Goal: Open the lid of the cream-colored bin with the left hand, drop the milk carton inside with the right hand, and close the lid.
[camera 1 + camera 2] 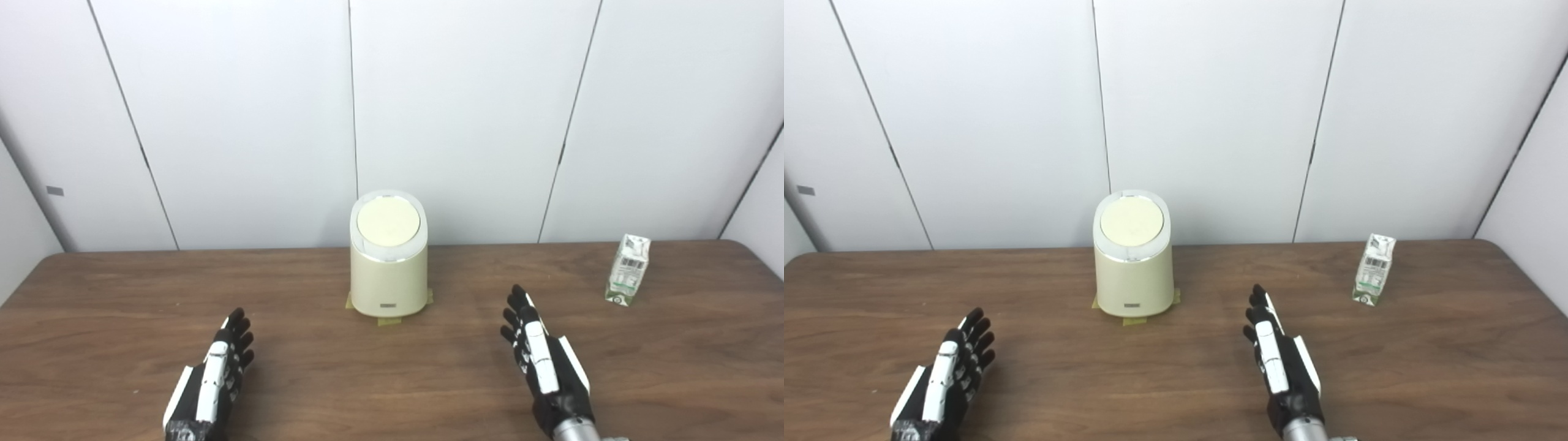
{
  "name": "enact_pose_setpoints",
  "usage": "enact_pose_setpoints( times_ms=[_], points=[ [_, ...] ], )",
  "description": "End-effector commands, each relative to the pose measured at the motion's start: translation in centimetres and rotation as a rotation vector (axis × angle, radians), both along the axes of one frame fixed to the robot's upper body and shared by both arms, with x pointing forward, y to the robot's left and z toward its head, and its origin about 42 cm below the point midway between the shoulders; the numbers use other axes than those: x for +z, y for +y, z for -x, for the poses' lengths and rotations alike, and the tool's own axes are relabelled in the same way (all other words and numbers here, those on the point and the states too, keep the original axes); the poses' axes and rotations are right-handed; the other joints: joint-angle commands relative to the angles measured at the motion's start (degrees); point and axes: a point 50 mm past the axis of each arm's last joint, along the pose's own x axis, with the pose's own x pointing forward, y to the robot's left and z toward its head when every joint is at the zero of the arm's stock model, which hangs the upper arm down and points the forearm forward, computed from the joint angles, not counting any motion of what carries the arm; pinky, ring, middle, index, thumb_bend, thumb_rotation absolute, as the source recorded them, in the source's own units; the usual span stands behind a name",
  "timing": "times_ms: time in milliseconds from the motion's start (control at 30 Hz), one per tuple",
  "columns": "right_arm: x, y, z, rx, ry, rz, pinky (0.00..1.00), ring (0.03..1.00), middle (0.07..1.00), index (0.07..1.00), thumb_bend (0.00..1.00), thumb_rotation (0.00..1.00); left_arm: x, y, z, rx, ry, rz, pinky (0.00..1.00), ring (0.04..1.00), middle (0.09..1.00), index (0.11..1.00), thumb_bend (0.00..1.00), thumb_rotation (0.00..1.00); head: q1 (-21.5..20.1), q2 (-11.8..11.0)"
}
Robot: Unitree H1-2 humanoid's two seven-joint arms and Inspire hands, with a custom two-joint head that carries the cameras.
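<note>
The cream-colored bin (pixel 388 269) stands upright at the middle of the brown table, its round lid (pixel 388 220) shut and tilted toward me. A small white and green milk carton (pixel 628 269) stands upright at the far right. My left hand (pixel 211 380) hovers near the front left, open, fingers stretched toward the bin and well short of it. On the front right my right hand (pixel 542 355) is open too, fingers extended, with the carton ahead and to its right. Neither hand touches anything.
Yellow tape tabs (pixel 389 321) stick out under the bin's base. The wooden table (pixel 392 367) has a rounded far right corner (pixel 744 245). White wall panels (pixel 465 110) rise right behind the table's far edge.
</note>
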Motion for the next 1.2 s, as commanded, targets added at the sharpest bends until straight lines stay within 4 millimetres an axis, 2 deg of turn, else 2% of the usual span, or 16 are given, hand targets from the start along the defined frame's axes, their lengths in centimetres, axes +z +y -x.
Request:
enact_pose_setpoints(
  times_ms=[0, 767, 900, 967, 1100, 1133, 1167],
  points=[
    [2.1, 0.1, -0.7, 0.006, -0.089, -0.003, 0.96, 0.982, 0.996, 0.989, 0.63, 1.0, 2.0, -0.3, -0.6, -0.013, -0.082, -0.005, 1.0, 1.0, 1.0, 1.0, 0.38, 1.0, 0.0, 0.1],
    [2.7, 0.0, -0.6, 0.007, -0.084, -0.005, 0.98, 0.985, 0.994, 0.989, 0.64, 1.0, 2.7, -0.4, -0.4, -0.008, -0.089, -0.009, 1.0, 1.0, 1.0, 1.0, 0.39, 1.0, 1.1, 1.7],
    [2.6, 0.0, -0.6, 0.011, -0.083, -0.006, 0.99, 0.989, 0.995, 0.992, 0.63, 1.0, 2.7, -0.4, -0.4, -0.013, -0.081, -0.027, 1.0, 1.0, 1.0, 1.0, 0.39, 0.98, 1.5, 1.1],
    [2.5, -0.1, -0.6, 0.007, -0.082, -0.007, 0.98, 0.984, 0.992, 0.989, 0.64, 1.0, 2.6, -0.4, -0.4, -0.025, -0.068, -0.06, 1.0, 1.0, 1.0, 1.0, 0.42, 0.86, 1.6, 0.9],
    [2.1, -0.2, -0.5, 0.005, -0.08, -0.007, 0.96, 0.976, 0.987, 0.987, 0.63, 1.0, 2.9, -0.3, -0.8, -0.006, -0.047, -0.099, 1.0, 1.0, 1.0, 1.0, 0.44, 0.52, 2.8, -0.4],
    [2.1, -0.2, -0.6, 0.006, -0.077, -0.011, 0.96, 0.974, 0.985, 0.986, 0.63, 1.0, 3.2, -0.4, -1.1, 0.003, -0.052, -0.104, 1.0, 1.0, 0.998, 1.0, 0.46, 0.46, 2.8, -0.4],
    [2.0, -0.2, -0.6, 0.009, -0.078, -0.012, 0.96, 0.974, 0.986, 0.987, 0.63, 1.0, 3.5, -0.4, -1.4, 0.011, -0.058, -0.113, 1.0, 1.0, 0.993, 1.0, 0.54, 0.4, 3.2, -0.8]
  ],
)
